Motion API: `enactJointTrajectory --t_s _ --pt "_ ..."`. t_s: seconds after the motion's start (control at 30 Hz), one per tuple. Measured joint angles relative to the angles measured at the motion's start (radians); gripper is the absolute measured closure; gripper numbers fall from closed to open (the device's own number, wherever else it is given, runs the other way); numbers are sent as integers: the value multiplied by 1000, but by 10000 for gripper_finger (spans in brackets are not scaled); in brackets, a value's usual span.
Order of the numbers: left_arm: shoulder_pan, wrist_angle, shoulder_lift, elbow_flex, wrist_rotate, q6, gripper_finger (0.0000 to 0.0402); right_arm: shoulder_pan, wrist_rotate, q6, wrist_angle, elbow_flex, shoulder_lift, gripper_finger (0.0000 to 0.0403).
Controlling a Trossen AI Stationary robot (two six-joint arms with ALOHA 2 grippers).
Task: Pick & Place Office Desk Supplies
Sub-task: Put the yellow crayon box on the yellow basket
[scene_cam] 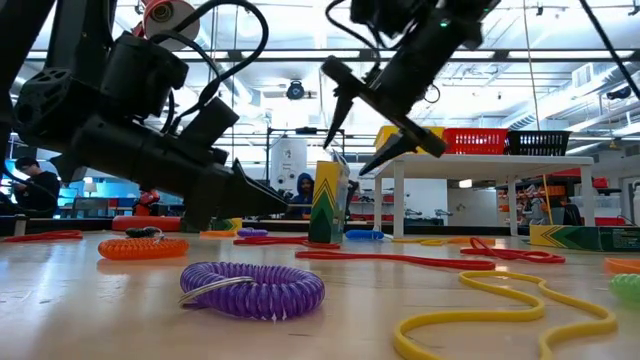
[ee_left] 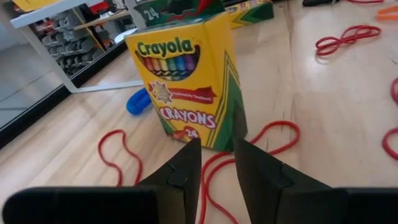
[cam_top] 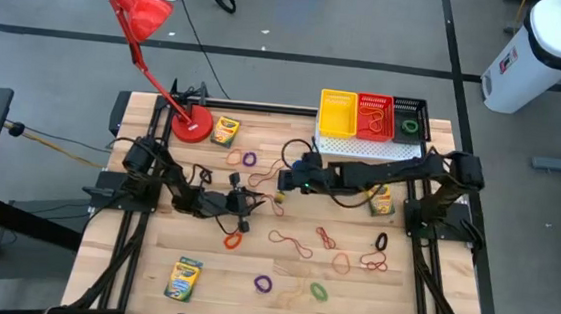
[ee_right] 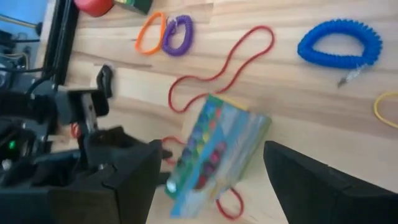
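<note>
A yellow-green crayon box stands upright on its short end at the middle of the table, also seen in the low view. My left gripper lies low and nearly level just to the box's left. It points at the box, and a narrow gap between its fingers holds nothing. My right gripper hovers wide open above the box top, a finger on either side, apart from it. Rubber bands in mixed colours lie about. Yellow, red and black baskets sit on a white stand at the far edge.
A red desk lamp stands at the far left. Other crayon boxes lie at the far left, near left and right. A blue coil band, a purple one and a red loop lie near the upright box.
</note>
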Motion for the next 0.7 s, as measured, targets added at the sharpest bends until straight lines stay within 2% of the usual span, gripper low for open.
enactJointTrajectory --t_s 0.4,0.5,0.7 --pt "0 -28 0 0 0 27 298 -10 -105 17 -86 159 180 117" --pt "0 -29 0 0 0 44 298 -10 -102 10 -121 168 182 136" --pt "0 -28 0 0 1 59 298 -10 -59 -53 -162 170 163 197"
